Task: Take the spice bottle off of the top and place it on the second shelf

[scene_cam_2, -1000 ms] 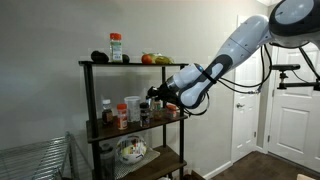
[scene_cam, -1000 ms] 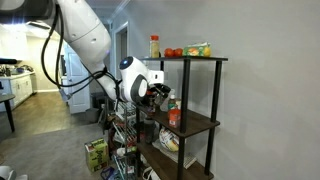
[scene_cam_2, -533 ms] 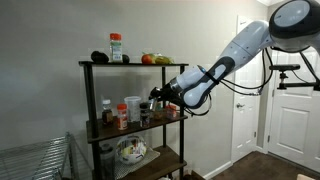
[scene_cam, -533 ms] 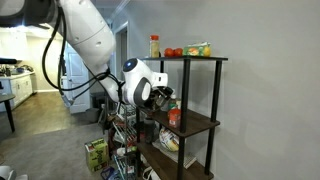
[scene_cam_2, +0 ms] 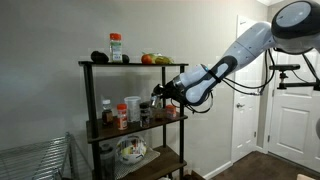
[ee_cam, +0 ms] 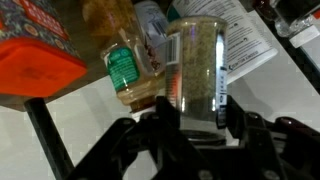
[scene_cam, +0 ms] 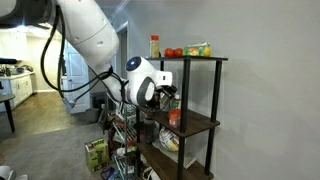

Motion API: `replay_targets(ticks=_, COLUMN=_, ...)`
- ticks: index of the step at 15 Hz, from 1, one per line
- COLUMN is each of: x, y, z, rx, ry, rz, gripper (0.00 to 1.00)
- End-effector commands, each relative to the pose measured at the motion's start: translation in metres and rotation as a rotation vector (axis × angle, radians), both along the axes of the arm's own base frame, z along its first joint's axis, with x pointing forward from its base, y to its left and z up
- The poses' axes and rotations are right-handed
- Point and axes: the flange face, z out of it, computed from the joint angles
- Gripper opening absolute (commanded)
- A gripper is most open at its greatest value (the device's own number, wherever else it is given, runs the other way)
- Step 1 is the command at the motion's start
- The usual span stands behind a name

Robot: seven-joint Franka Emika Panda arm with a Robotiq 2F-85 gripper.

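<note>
My gripper (ee_cam: 195, 125) is shut on the spice bottle (ee_cam: 196, 68), a small jar of brownish-green contents with a dark cap, gripped near the cap. In both exterior views the gripper (scene_cam: 165, 95) (scene_cam_2: 158, 92) is at the height of the second shelf (scene_cam: 198, 124) (scene_cam_2: 150, 125), just over its board, among the jars there. The bottle itself is mostly hidden by the fingers in those views. The top (scene_cam: 195, 58) (scene_cam_2: 135, 64) is the dark board above the gripper.
A yellowish bottle with a red cap (scene_cam: 154, 46) (scene_cam_2: 116, 46) and tomatoes (scene_cam: 174, 52) stand on the top board. Jars (scene_cam_2: 126, 112) crowd the second shelf; a green-labelled jar (ee_cam: 125, 70) sits close beside the held bottle. A bowl (scene_cam_2: 130, 150) lies lower. A chrome wire rack (scene_cam_2: 35, 160) stands nearby.
The gripper has shifted slightly to the right in both exterior views, still holding the bottle at second-shelf height.
</note>
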Motion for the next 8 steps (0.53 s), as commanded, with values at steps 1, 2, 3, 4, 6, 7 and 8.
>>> replay_targets(ticks=1, x=0.004, y=-0.005, z=0.007, rx=0.001, ry=-0.036, rz=0.037, gripper=0.32)
replay_targets(ticks=2, x=0.003, y=-0.004, z=0.010, rx=0.020, ry=-0.044, rz=0.051, gripper=0.32)
replay_targets(ticks=3, x=0.002, y=-0.002, z=0.012, rx=0.026, ry=-0.050, rz=0.062, gripper=0.32)
replay_targets(ticks=4, x=-0.001, y=0.001, z=0.014, rx=0.020, ry=-0.056, rz=0.075, gripper=0.32)
replay_targets(ticks=6, x=-0.004, y=0.004, z=0.017, rx=0.002, ry=-0.066, rz=0.097, gripper=0.32)
replay_targets(ticks=7, x=-0.005, y=0.006, z=0.018, rx=-0.009, ry=-0.071, rz=0.107, gripper=0.32)
replay_targets(ticks=8, x=-0.006, y=0.007, z=0.018, rx=-0.025, ry=-0.074, rz=0.114, gripper=0.32)
